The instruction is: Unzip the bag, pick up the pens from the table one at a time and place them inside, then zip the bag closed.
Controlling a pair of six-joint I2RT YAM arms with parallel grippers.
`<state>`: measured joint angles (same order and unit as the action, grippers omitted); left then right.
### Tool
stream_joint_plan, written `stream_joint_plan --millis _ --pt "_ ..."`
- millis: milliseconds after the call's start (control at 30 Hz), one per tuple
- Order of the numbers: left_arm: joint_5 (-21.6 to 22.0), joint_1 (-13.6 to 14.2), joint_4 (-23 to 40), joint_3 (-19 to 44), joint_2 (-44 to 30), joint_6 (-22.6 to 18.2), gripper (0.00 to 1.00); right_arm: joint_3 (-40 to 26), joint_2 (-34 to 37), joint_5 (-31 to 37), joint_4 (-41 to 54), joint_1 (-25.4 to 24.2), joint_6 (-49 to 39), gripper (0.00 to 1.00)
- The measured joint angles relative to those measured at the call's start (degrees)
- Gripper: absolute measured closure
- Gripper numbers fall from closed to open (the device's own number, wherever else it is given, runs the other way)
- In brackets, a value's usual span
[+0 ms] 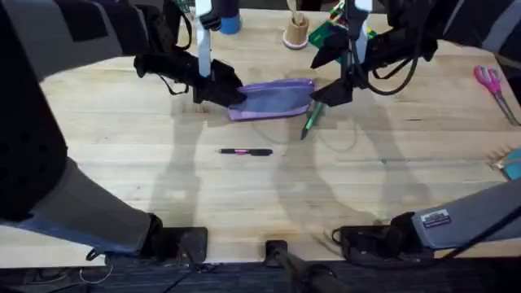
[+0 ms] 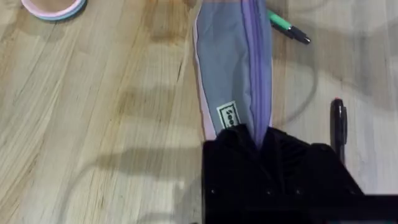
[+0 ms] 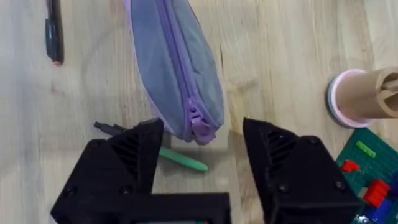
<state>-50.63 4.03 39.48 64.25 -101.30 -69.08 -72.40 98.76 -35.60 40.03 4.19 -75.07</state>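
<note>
We note the bag (image 1: 273,99) held above the bench (image 1: 122,163) toward the far side, between the two arms, its zipper apparently closed. The left claw (image 2: 261,140) is clamped on one end of the bag, beside the sewn label; the right claw (image 3: 202,149) stands with fingers apart, straddling the other end where the zipper pull (image 3: 198,121) sits.

Handling, as we judge it: soft, light fabric that will slide and bunch unless one end is pinned, so the left hold serves as anchor. The small pull tab is the place to pinch, squarely, since it may slip.

The green pen (image 1: 309,120) lies just beside the pull end; the black pen (image 1: 246,151) lies apart, nearer the bases. Both are slim and likely to roll.

The right wrist view resolves the pull tab; the overhead view gives both pens' layout.
</note>
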Motion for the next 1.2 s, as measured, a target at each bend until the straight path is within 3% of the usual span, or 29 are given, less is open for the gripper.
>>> stream_joint_plan --millis 267,333,533,633,667,700,1200 --pt "0.0 0.0 0.0 0.0 0.0 0.0 0.958 0.0 1.0 -0.1 -0.2 0.0 0.0 0.276" --pt "0.0 0.0 0.0 0.0 0.0 0.0 0.958 0.0 1.7 -0.1 -0.3 0.0 0.0 0.382" --pt "0.0 0.0 -0.1 0.0 0.0 0.0 0.958 0.0 2.0 -0.1 -0.6 0.0 0.0 0.571" --pt "0.0 0.0 -0.1 0.0 0.0 0.0 0.958 0.0 2.0 -0.2 -0.6 0.0 0.0 0.783" --pt "0.0 -0.1 -0.1 0.0 0.0 0.0 0.958 0.0 2.0 -0.4 -0.6 0.0 -0.1 0.908" --pt "0.0 -0.1 -0.1 0.0 0.0 0.0 0.958 0.0 2.0 -0.6 -0.6 0.0 -0.1 0.948" --pt "0.0 -0.3 -0.1 0.0 0.0 0.0 0.958 0.0 0.1 -1.1 -0.6 0.0 0.8 0.971"
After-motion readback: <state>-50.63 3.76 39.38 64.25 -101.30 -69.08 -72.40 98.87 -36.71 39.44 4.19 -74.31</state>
